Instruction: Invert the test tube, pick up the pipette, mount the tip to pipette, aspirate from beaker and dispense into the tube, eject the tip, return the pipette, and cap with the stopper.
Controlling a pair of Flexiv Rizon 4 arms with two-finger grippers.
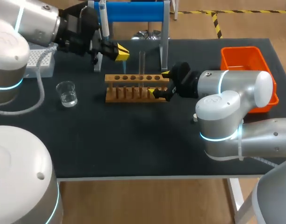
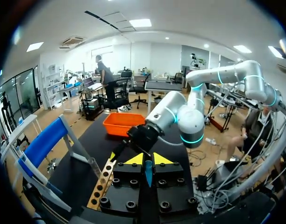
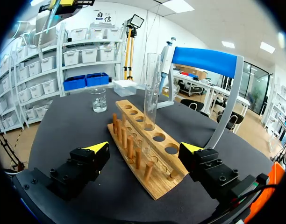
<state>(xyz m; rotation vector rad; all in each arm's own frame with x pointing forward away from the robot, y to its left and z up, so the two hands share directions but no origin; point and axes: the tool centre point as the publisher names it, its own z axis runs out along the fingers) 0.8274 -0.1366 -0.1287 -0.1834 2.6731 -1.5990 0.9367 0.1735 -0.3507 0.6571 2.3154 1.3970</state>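
While open astride the rack (image 3: 158, 138), right end effector (image 3: 144, 148) empty; left one (image 2: 148, 159) tight around teal sliver (image 2: 148, 174).

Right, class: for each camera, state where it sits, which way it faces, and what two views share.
Head view: above and behind the robot, looking down on the table; both arms show, with left gripper and right gripper.
Left wrist view: on the left wrist, facing across the table toward the right arm and orange bin; own gripper shows.
Right wrist view: on the right wrist, facing beaker and pipette; own gripper, open, either side of the wooden rack.
Shared: all three show the rack holding the upright test tube.
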